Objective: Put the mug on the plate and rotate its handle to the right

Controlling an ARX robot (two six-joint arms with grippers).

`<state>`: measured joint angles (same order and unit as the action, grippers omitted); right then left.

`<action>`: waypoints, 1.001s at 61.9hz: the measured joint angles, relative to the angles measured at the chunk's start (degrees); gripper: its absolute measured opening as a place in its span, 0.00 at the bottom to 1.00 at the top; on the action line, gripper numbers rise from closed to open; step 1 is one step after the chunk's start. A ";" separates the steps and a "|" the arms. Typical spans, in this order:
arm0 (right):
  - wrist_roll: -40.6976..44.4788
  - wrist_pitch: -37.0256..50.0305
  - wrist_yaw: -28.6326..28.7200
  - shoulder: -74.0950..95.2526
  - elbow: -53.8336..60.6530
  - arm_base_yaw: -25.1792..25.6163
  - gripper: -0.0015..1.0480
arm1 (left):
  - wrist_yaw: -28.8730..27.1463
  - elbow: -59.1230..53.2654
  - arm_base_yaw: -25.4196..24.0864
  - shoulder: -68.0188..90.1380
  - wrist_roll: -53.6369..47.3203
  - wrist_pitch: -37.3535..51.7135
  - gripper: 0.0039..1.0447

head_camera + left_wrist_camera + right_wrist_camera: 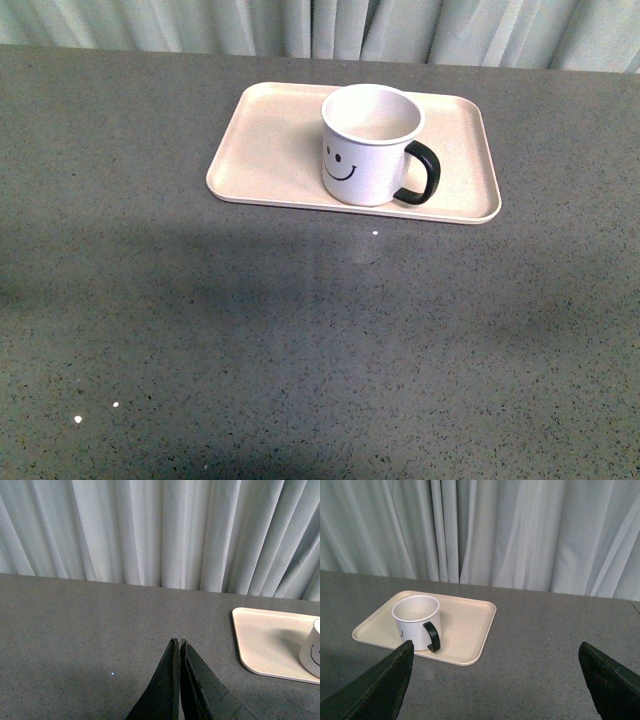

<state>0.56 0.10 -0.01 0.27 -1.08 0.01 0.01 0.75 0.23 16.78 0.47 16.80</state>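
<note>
The white mug (368,150) with a black smiley face stands upright on the pale pink plate (268,150) at the far middle of the table. Its black handle (420,173) points to the right. The mug (416,622), its handle (433,636) and the plate (467,625) also show in the right wrist view. An edge of the mug (313,650) and a corner of the plate (265,640) show in the left wrist view. My left gripper (178,641) is shut and empty, over the table away from the plate. My right gripper (496,650) is open and empty, well back from the plate. Neither arm shows in the front view.
The grey speckled table (300,350) stretches toward me from the plate. Pale curtains (400,30) hang along the table's far edge.
</note>
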 joint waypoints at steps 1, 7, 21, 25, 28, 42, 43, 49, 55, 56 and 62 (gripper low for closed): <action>0.02 0.00 0.00 0.00 0.00 0.00 0.91 | 0.00 0.00 0.00 -0.52 0.00 -0.48 0.01; 0.02 0.00 0.00 0.00 0.00 0.00 0.91 | -0.02 0.00 0.00 -2.36 0.00 -2.32 0.01; 0.00 0.00 0.00 0.00 0.00 0.00 0.91 | 0.00 0.00 0.00 -5.70 0.00 -5.75 0.01; 0.02 0.00 0.00 0.00 0.00 0.00 0.91 | 0.00 0.00 0.00 -6.62 0.00 -6.64 0.01; 0.02 0.00 0.02 0.00 0.00 0.00 0.91 | -0.02 0.02 0.00 -10.29 0.00 -11.52 0.01; 0.02 0.00 -0.02 0.00 0.00 0.02 0.91 | -0.04 0.02 -0.04 -15.80 -0.02 -16.79 0.01; 0.02 0.00 0.00 0.02 0.00 0.02 0.91 | -0.02 0.02 -0.04 -15.80 -0.02 -16.81 0.01; 0.02 0.00 0.00 0.00 0.00 0.02 0.91 | -0.02 0.02 -0.04 -15.82 0.00 -16.81 0.12; 0.02 -0.04 0.02 0.02 -0.02 0.02 0.91 | 0.00 0.02 -0.04 -15.82 -0.02 -16.81 0.30; -0.44 -1.70 1.18 1.11 -0.55 0.35 0.91 | 0.00 0.02 -0.04 -15.82 -0.02 -16.81 0.32; -0.26 -18.60 9.90 17.70 -10.14 5.55 0.91 | 0.02 0.02 -0.04 -15.82 -0.02 -16.81 0.50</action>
<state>0.30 -18.50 9.89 17.98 -11.22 5.56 0.03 0.78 0.19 0.95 0.45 -0.01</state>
